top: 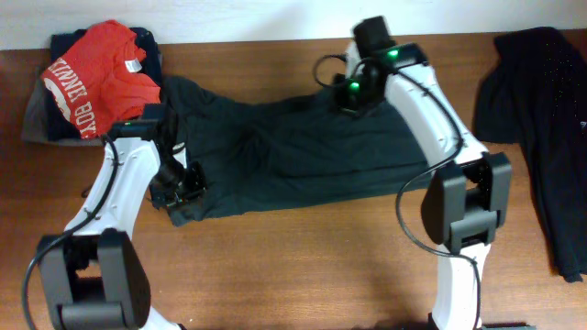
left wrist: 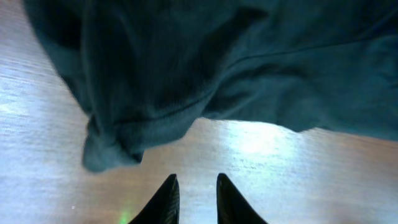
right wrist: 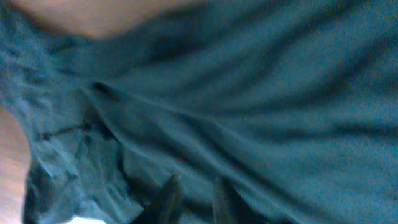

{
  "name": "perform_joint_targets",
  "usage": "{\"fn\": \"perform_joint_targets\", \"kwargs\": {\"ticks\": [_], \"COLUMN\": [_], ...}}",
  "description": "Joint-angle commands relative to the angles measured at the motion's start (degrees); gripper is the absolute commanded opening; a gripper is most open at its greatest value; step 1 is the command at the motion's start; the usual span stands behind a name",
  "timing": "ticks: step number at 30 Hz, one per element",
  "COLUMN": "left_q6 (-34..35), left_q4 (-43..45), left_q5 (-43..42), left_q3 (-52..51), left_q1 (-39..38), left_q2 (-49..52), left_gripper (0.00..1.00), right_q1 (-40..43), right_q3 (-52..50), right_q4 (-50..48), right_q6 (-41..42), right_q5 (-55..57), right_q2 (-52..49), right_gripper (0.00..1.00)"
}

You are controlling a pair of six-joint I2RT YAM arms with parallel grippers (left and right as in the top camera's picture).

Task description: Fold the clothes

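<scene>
The clothes (top: 303,151), a dark T-shirt with its plain side up, lie rumpled across the middle of the table. My left gripper (top: 188,183) is at the shirt's near-left corner. In the left wrist view its tips (left wrist: 194,183) stand a little apart with only bare wood between them, just short of a bunched hem of the clothes (left wrist: 112,149). My right gripper (top: 353,93) is at the shirt's far edge. Its blurred fingers (right wrist: 193,186) stand a little apart above the creased fabric of the clothes (right wrist: 249,93), with cloth in view between them.
A red tee with white lettering (top: 96,78) lies on a dark pile at the far left. Another dark garment (top: 541,119) is draped at the right edge. Bare wooden table (top: 303,257) runs along the front between the two arm bases.
</scene>
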State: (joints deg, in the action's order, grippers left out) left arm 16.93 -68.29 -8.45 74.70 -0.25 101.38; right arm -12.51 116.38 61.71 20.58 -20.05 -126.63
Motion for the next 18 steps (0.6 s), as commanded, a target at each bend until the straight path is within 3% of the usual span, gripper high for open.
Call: {"fn": "perform_joint_targets", "kwargs": {"ticks": [1, 10, 18], "left_q6": [-0.85, -1.18, -1.14], "left_q4": [1.49, 6.19, 5.60], "left_q5": [-0.57, 2.19, 8.55], "left_q3": [-1.09, -1.38, -1.36], "left_q1": [0.13, 0.31, 2.29], "left_q2": [3.41, 13.11, 15.19], "left_gripper": [0.19, 0.19, 0.19], "right_q1": [3.10, 10.47, 11.41], "right_q3": [1.05, 1.03, 1.01], "right_q4": [4.57, 13.16, 13.55], "right_q6": [-2.91, -4.28, -5.38], "right_q5": [-1.77, 7.32, 9.57], "right_q2": [0.04, 0.04, 0.04], "right_gripper": [0.17, 0.17, 0.19]}}
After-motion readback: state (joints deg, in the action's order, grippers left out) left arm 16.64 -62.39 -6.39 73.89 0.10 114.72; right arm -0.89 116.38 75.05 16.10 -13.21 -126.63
